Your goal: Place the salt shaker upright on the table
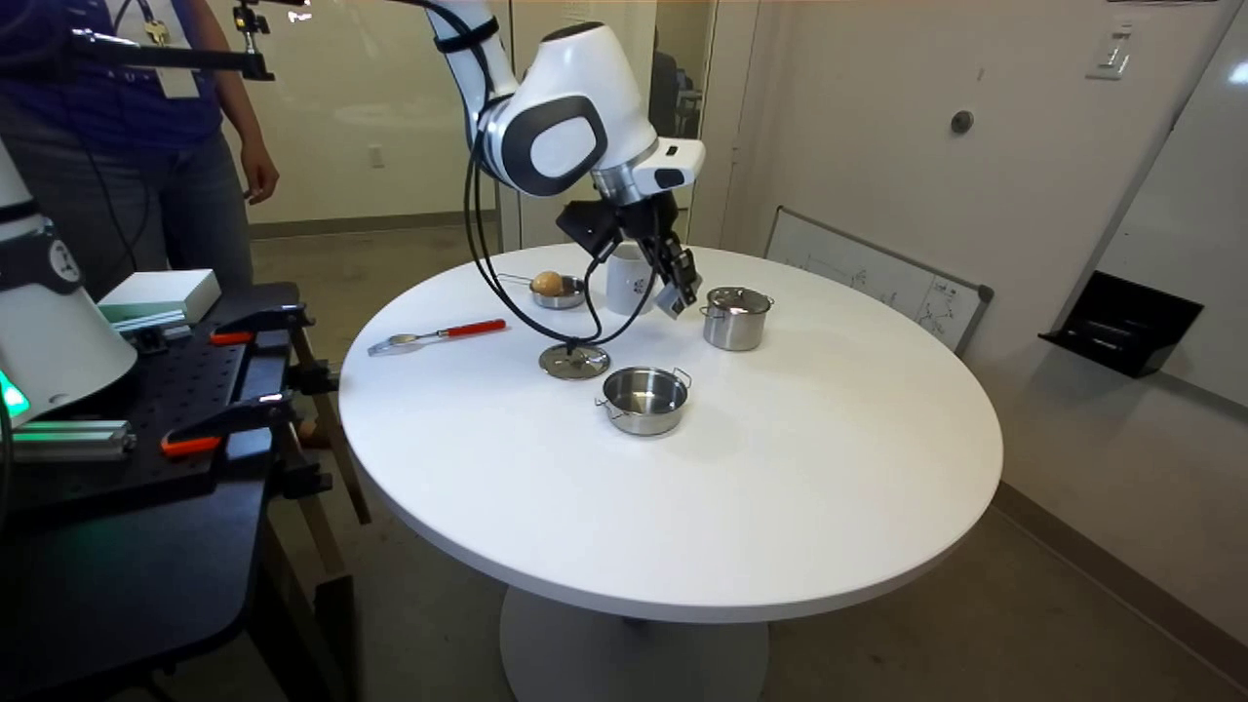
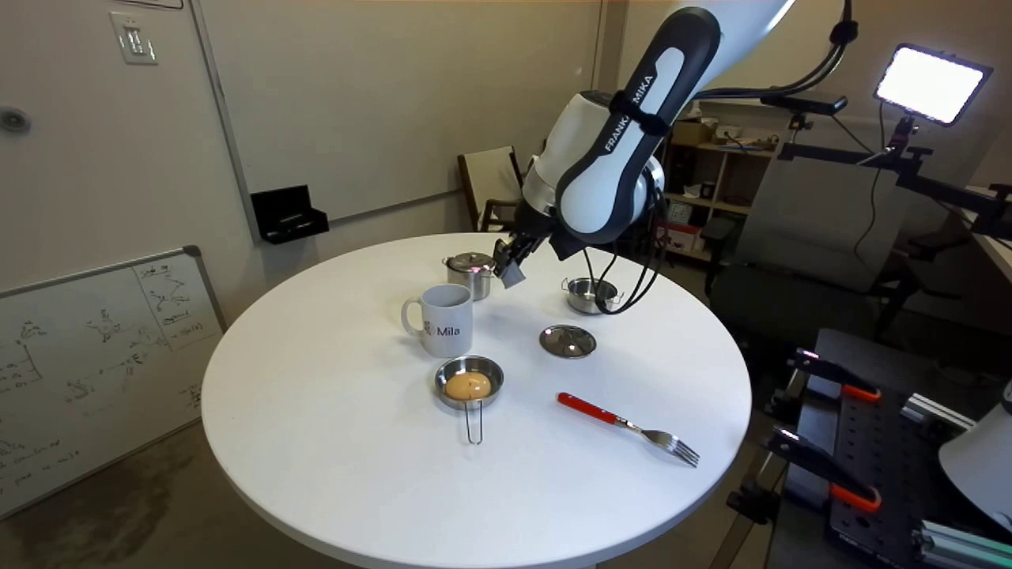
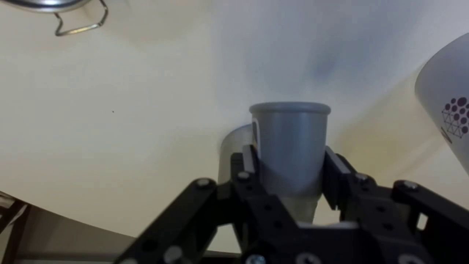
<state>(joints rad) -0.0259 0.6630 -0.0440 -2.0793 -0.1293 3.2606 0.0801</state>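
1. The end effector (image 3: pixel 289 161) is closed around the salt shaker (image 3: pixel 289 126), pinching its body from two opposite sides, with the rimmed end standing out beyond the grip.
2. In both exterior views the shaker sits tilted at the tip of the end effector, over the counter (image 1: pixel 809 487) and apparently clear of it.
3. The mug (image 2: pixel 447 320) and the lidded pot (image 2: pixel 470 276) stand near the end effector, so righting the shaker calls for a small, careful turn.
4. It is probably light and stiff — a moderate squeeze should do. I cannot read the material, so treat it as breakable.
5. The round wall looks smooth and could pivot or slip; the straight mid-body is the right hold, not the lip.
6. Level it before release — which end is the base, I cannot tell.
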